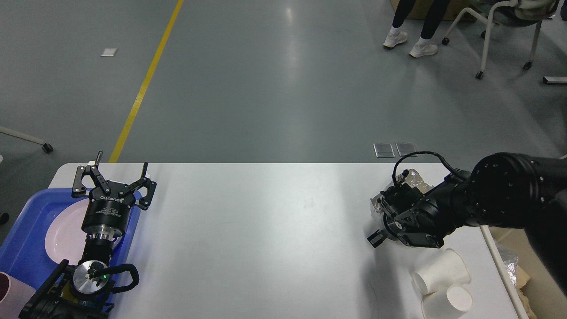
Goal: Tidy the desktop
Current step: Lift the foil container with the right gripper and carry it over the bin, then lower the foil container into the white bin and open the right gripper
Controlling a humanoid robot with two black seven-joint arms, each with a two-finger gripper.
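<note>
The white desktop (266,230) fills the lower half of the head view. My left gripper (122,166) hovers over its left end, above the tray's edge, open and with nothing between its fingers. My right gripper (380,218) is near the right end, raised off the surface and turned toward me. A crumpled foil wrapper (413,176) is bunched in it and mostly hidden behind the dark hand. Two white paper cups (440,277) lie on their sides on the table just in front of the right arm.
A blue tray (26,239) with a pink plate (62,230) sits at the left edge, and a pink cup (8,288) is at the bottom left corner. A beige bin (525,277) holding paper and foil stands beside the table's right edge.
</note>
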